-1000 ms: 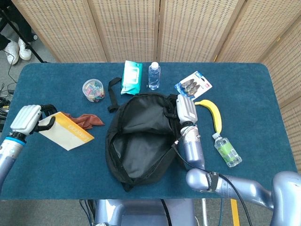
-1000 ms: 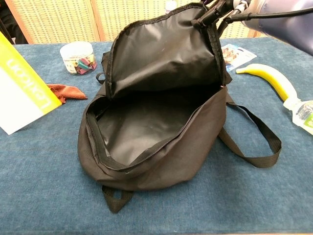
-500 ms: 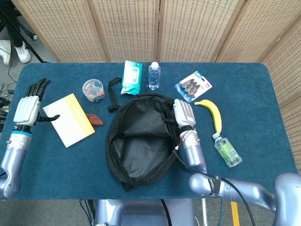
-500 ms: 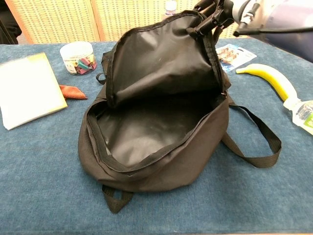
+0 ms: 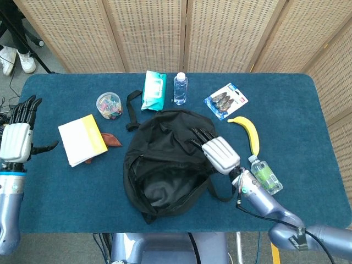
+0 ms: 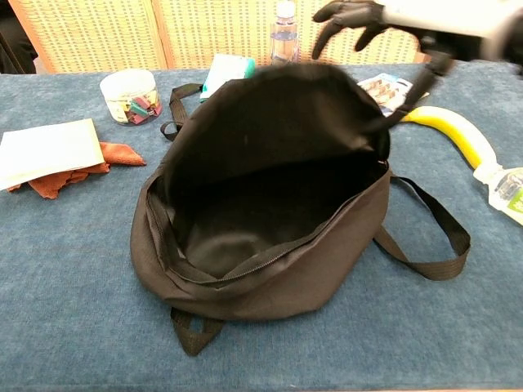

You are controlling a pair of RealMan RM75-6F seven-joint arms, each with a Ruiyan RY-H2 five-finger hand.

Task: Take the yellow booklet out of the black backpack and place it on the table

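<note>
The yellow booklet (image 5: 82, 139) lies flat on the blue table, left of the black backpack (image 5: 165, 162), partly over a brown cloth (image 5: 113, 140). In the chest view the booklet (image 6: 45, 151) sits at the far left, the cloth (image 6: 61, 175) under it. My left hand (image 5: 17, 137) hovers open at the table's left edge, apart from the booklet. Fingers spread, my right hand (image 5: 217, 151) floats open just above the backpack's right rim, holding nothing. The backpack (image 6: 261, 204) lies unzipped, its flap slumped down and its inside dark.
A jar of clips (image 5: 109, 104), a wipes pack (image 5: 154, 89), a water bottle (image 5: 180, 88) and a blister pack (image 5: 226, 100) line the far side. A banana (image 5: 247, 132) and a small green bottle (image 5: 265, 175) lie right of the backpack. A loose strap (image 6: 429, 229) trails right.
My left hand let go of the booklet and drew back left; the booklet settled flat. My right hand released the backpack's flap, which dropped, and moved nearer.
</note>
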